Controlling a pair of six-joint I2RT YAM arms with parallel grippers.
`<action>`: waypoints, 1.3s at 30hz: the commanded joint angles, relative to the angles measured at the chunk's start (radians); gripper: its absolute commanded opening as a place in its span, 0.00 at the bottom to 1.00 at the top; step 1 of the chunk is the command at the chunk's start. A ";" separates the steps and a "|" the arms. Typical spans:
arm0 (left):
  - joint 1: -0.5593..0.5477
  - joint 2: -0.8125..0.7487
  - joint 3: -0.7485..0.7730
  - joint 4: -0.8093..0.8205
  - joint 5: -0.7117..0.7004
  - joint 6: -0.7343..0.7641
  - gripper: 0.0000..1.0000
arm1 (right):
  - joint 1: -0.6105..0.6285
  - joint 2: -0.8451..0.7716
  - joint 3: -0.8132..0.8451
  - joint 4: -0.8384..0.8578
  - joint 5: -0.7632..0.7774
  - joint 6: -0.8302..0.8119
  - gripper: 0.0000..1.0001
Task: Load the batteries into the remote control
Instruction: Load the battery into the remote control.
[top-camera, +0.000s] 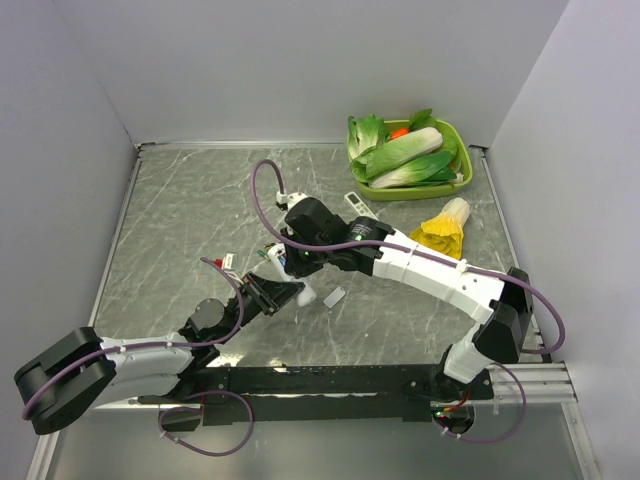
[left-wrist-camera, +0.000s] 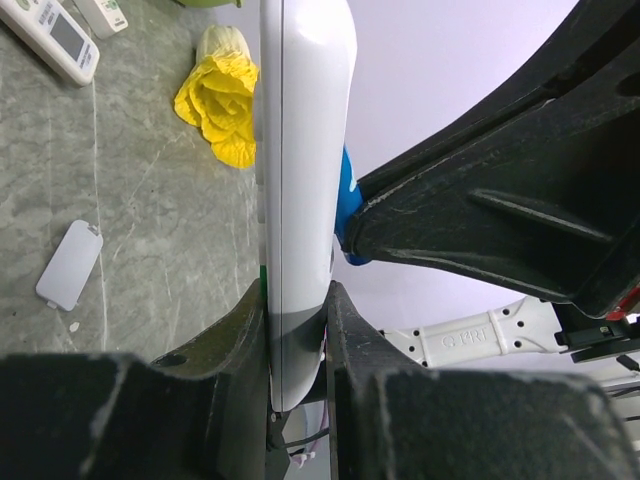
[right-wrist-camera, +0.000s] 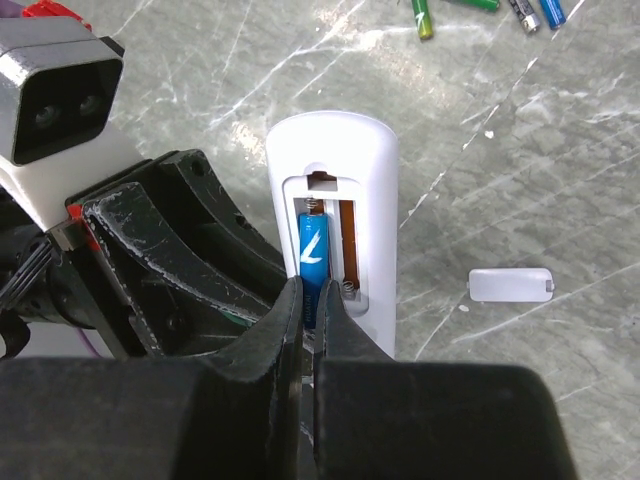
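My left gripper (left-wrist-camera: 298, 330) is shut on the remote control (left-wrist-camera: 300, 180), a slim white body held edge-on above the table. In the right wrist view the remote control (right-wrist-camera: 335, 150) shows its open back compartment. One of the batteries, a blue cell (right-wrist-camera: 313, 250), lies in the left slot with its far end at the spring. My right gripper (right-wrist-camera: 312, 300) is shut on its near end. The slot beside it is bare. From the left wrist, the same blue cell (left-wrist-camera: 347, 195) pokes out between the remote and the right fingers. Another blue cell (right-wrist-camera: 552, 12) lies on the table.
The loose white cover plate (right-wrist-camera: 510, 284) lies on the marble to the right of the remote. Green cells (right-wrist-camera: 425, 18) lie scattered beyond. Another white remote (left-wrist-camera: 55, 35), a yellow toy cabbage (top-camera: 443, 230) and a green basket (top-camera: 462, 150) of toy vegetables lie farther back.
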 joint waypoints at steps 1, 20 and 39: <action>-0.007 -0.022 -0.074 0.069 0.019 -0.016 0.01 | 0.006 0.033 0.047 0.045 0.007 -0.004 0.00; -0.009 -0.043 -0.091 0.083 0.007 -0.036 0.01 | 0.007 0.048 0.063 0.032 -0.024 -0.013 0.13; -0.009 -0.019 -0.109 0.122 -0.001 -0.072 0.01 | 0.006 0.032 0.080 0.025 -0.024 -0.022 0.37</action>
